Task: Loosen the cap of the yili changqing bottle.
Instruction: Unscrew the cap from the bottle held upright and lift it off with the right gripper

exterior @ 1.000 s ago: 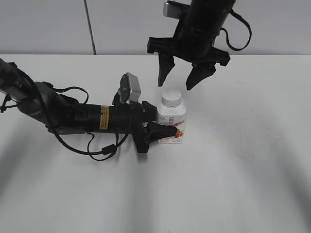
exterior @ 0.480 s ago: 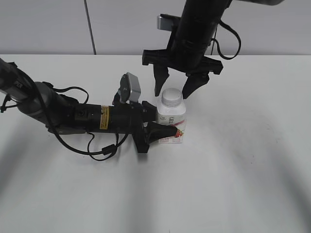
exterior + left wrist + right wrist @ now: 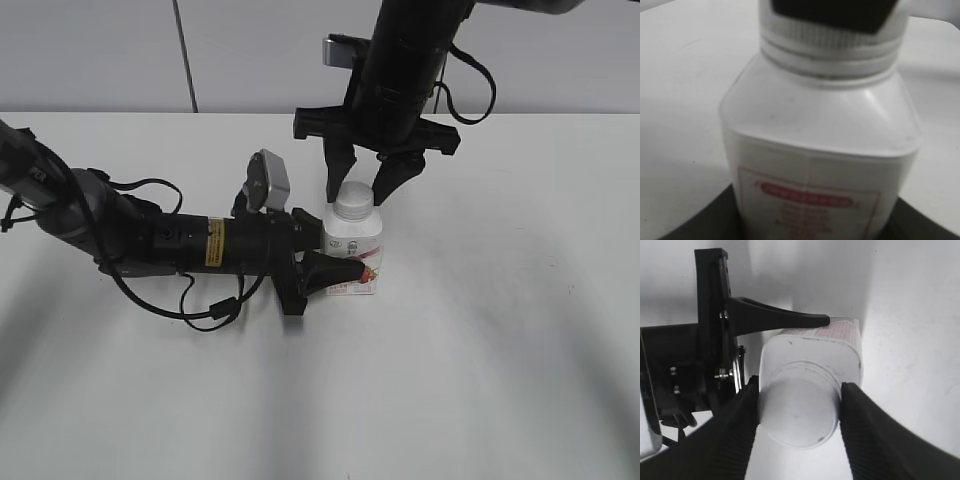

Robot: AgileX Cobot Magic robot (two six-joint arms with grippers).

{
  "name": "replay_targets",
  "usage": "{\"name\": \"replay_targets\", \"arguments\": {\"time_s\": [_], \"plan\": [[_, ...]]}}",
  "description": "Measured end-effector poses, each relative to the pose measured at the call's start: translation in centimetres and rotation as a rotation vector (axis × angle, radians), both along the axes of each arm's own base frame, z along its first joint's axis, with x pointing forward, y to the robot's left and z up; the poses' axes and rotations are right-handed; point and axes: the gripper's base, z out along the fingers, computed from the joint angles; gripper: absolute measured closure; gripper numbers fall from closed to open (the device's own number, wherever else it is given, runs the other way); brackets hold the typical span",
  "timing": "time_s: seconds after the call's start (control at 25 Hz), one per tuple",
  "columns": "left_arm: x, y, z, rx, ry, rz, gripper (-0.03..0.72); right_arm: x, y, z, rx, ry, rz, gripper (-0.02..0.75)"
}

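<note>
Yili changqing bottle (image 3: 353,252): upright on white tabletop (image 3: 480,330), body clamped low by left gripper (image 3: 335,262) lying sideways. Cap (image 3: 354,203): on the neck, right gripper (image 3: 363,180) above, one finger (image 3: 867,440) at each side, contact unclear

A plain white table (image 3: 520,330) fills most of the exterior view, lit evenly with soft grey shadows across it. Behind the table stands a pale grey wall (image 3: 90,55), with a thin dark vertical seam (image 3: 184,55) left of centre.
</note>
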Motion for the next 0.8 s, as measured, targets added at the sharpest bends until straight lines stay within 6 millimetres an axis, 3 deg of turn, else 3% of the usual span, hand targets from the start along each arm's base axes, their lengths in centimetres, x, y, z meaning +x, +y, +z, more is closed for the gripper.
{"name": "replay_targets", "arguments": {"time_s": [0.44, 0.8], "plan": [[0.00, 0.00, 0.00, 0.000, 0.000, 0.000, 0.329, -0.07, -0.04, 0.01, -0.006, -0.006, 0.052, 0.342], [-0.02, 0.00, -0.01, 0.002, -0.003, -0.003, 0.330, -0.07, -0.04, 0.01, -0.022, -0.156, 0.604, 0.346]]}}
